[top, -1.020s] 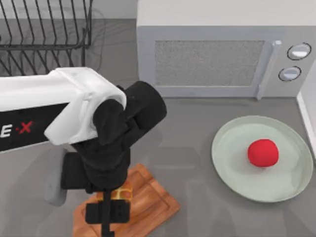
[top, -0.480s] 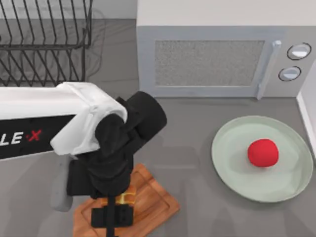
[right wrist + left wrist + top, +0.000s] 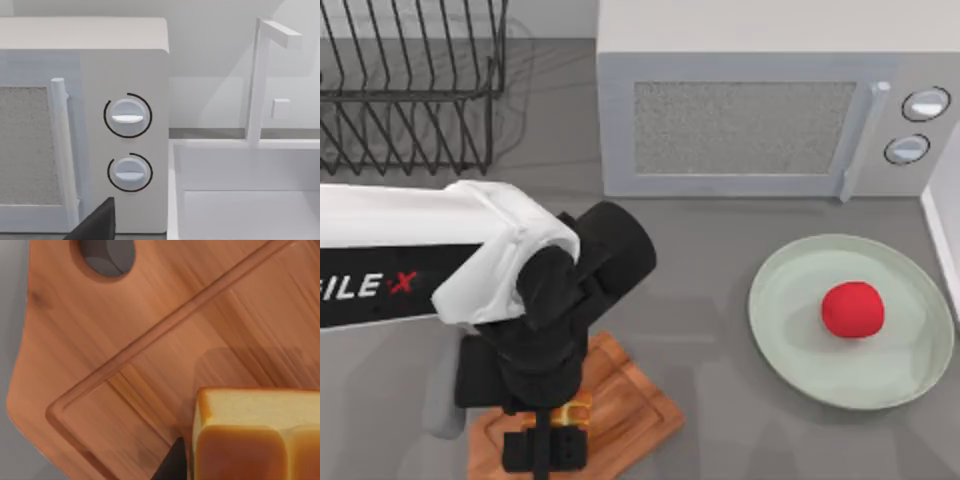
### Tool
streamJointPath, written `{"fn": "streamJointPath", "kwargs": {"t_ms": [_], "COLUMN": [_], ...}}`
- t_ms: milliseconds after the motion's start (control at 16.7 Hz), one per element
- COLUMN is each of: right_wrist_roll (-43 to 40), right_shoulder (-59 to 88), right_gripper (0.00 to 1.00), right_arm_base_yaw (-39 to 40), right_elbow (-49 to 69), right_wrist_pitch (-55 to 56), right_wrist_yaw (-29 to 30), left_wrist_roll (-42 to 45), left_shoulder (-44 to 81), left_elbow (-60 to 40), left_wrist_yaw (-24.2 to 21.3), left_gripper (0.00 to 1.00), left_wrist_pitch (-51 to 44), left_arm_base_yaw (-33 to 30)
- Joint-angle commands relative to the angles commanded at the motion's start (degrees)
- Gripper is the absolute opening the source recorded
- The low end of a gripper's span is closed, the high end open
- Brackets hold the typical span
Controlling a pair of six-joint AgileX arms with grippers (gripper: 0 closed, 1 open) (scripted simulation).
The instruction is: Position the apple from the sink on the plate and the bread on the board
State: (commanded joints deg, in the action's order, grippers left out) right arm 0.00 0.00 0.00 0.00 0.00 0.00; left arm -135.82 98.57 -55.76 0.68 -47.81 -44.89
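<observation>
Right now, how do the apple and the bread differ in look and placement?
The apple is round and red; the bread is square and golden-brown. The apple lies free on the plate; the bread sits over the board beneath the left gripper. Both are small.

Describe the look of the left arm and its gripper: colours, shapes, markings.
In the top view, the left arm has a long white boxy shell with a black side panel bearing white lettering and a red X. A rounded black wrist housing follows, ending in the blocky black left gripper. No loose cables show.
</observation>
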Motion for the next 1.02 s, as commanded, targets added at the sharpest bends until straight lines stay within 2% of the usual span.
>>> {"fn": "streamJointPath", "kwargs": {"t_ms": [780, 1020], "right_wrist_roll": [0.0, 0.0], "right_shoulder": [0.0, 0.0], "right_gripper": [1.0, 1.0], "right_arm_base_yaw": [0.0, 0.0], "right_elbow": [0.0, 0.0], "right_wrist_pitch": [0.0, 0.0], "right_wrist_yaw": [0.0, 0.0], "left_wrist_roll": [0.0, 0.0], "left_shoulder": [0.0, 0.0], "left_elbow": [0.0, 0.0], "left_wrist_yaw": [0.0, 0.0], "left_gripper": [0.98, 1.0], "left_wrist_pitch": [0.0, 0.0], "left_arm_base_yaw": [0.0, 0.0]}}
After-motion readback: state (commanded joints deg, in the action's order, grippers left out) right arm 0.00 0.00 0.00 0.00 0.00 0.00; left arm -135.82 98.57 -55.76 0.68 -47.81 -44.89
